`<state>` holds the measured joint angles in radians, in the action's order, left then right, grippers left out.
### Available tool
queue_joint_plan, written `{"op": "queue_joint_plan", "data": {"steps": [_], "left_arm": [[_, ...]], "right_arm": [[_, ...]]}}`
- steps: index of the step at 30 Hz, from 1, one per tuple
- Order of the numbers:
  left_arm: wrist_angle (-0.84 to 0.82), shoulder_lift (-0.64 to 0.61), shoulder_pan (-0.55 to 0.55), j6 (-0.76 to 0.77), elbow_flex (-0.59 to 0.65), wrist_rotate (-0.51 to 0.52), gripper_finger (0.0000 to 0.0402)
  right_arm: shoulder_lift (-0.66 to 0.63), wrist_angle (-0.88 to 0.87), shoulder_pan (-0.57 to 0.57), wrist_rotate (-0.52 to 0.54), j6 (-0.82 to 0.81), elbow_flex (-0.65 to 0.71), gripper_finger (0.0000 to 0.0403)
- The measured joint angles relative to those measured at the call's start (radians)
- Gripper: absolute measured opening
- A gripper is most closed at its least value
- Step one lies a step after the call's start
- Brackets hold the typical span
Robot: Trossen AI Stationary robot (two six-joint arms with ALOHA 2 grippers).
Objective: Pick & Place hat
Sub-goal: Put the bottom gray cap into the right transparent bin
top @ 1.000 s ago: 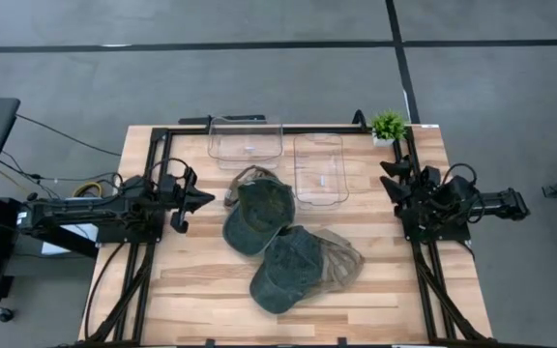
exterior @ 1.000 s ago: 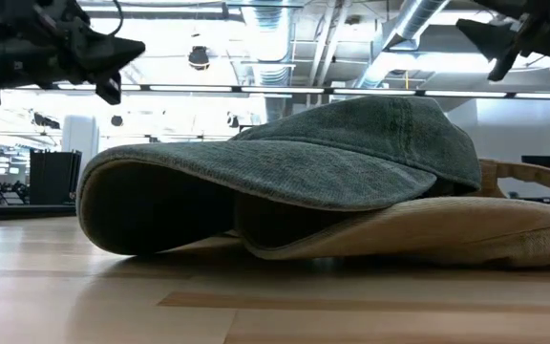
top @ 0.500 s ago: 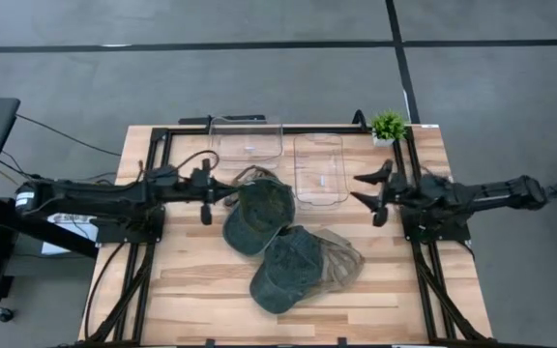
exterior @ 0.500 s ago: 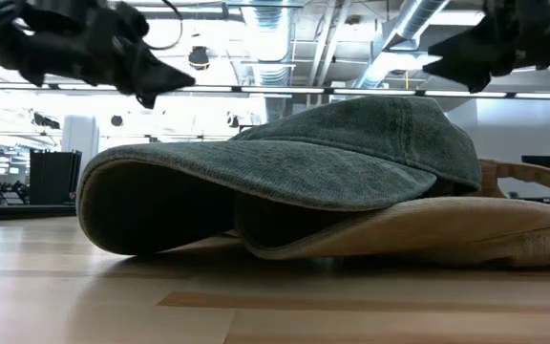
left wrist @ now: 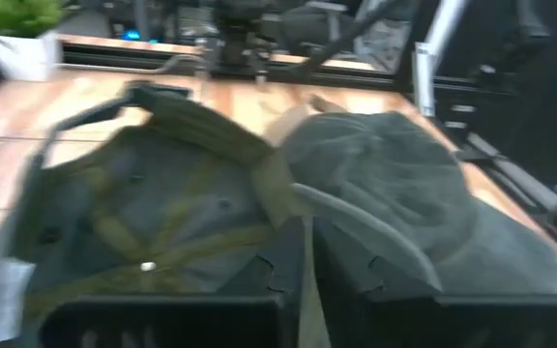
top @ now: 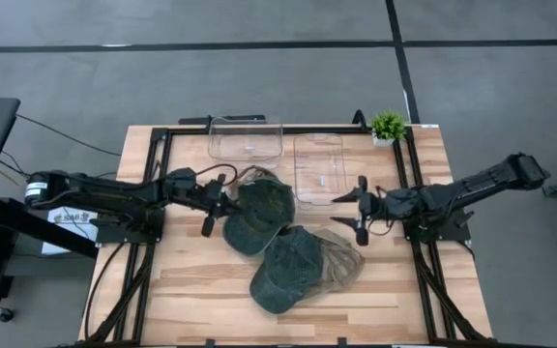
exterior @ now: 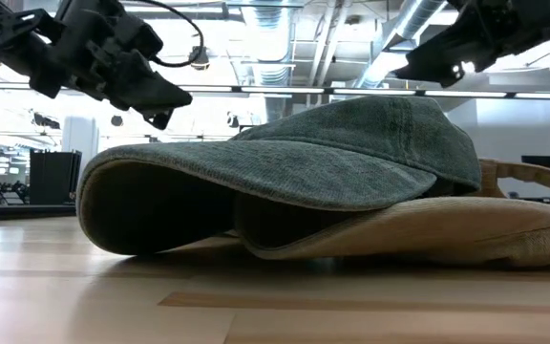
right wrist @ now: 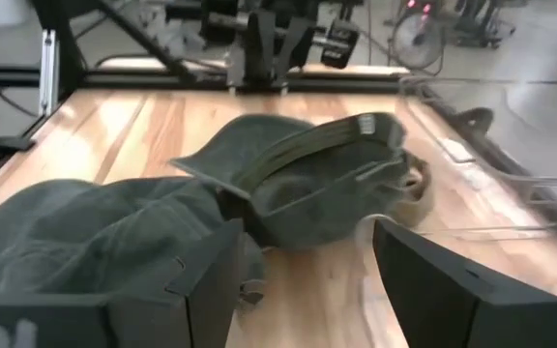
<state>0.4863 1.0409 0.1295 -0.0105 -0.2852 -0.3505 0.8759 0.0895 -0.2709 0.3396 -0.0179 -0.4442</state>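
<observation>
Two dark green caps lie mid-table. One green cap [top: 259, 215] lies upturned, its inside [left wrist: 162, 222] showing, with a tan strap [top: 245, 177] at its far side. The other green cap [top: 286, 271] [exterior: 351, 143] rests crown up on a tan cap [top: 341, 256] [exterior: 428, 234]. My left gripper [top: 219, 203] [left wrist: 306, 261] is shut and hovers just left of the upturned cap's rim. My right gripper [top: 348, 215] [right wrist: 303, 261] is open, above the table to the right of both caps, pointing at them [right wrist: 307, 174].
Two clear plastic bins stand at the far side [top: 246, 140] [top: 320, 169], the second right beside my right gripper [right wrist: 491, 145]. A small potted plant [top: 388, 124] sits at the far right corner. Black frame rails [top: 162, 155] border the table. Bare wood lies toward the near edge [top: 201, 290].
Both arms have reached from the table's sides toward its middle and come lower. My left gripper has travelled right to the upturned cap's rim. My right gripper has moved left toward the caps. The caps have stayed where they were.
</observation>
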Motion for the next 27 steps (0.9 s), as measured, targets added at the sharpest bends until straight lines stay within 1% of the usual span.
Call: {"op": "queue_joint_plan", "data": {"steps": [5,8,10,15,21,27], "left_arm": [[-0.001,0.000,-0.045,0.011,0.000,-0.001,0.0080],[0.000,0.000,-0.061,0.056,0.000,-0.002,0.0099],[0.000,0.000,-0.074,0.090,0.000,-0.001,0.0106],[0.000,0.000,-0.127,0.124,0.000,0.017,0.0111],[0.008,0.000,-0.218,0.125,0.000,0.115,0.0111],[0.016,0.000,-0.288,0.143,0.000,0.178,0.0111]], "right_arm": [[0.116,-0.008,-0.057,0.061,-0.030,-0.068,0.0221],[0.160,-0.017,-0.085,0.064,-0.066,-0.104,0.0221],[0.178,-0.053,-0.107,0.065,-0.100,-0.131,0.0221],[0.214,-0.181,-0.166,0.065,-0.212,-0.197,0.0221],[0.251,-0.320,-0.228,0.065,-0.370,-0.252,0.0221],[0.270,-0.466,-0.270,0.056,-0.588,-0.261,0.0221]]}}
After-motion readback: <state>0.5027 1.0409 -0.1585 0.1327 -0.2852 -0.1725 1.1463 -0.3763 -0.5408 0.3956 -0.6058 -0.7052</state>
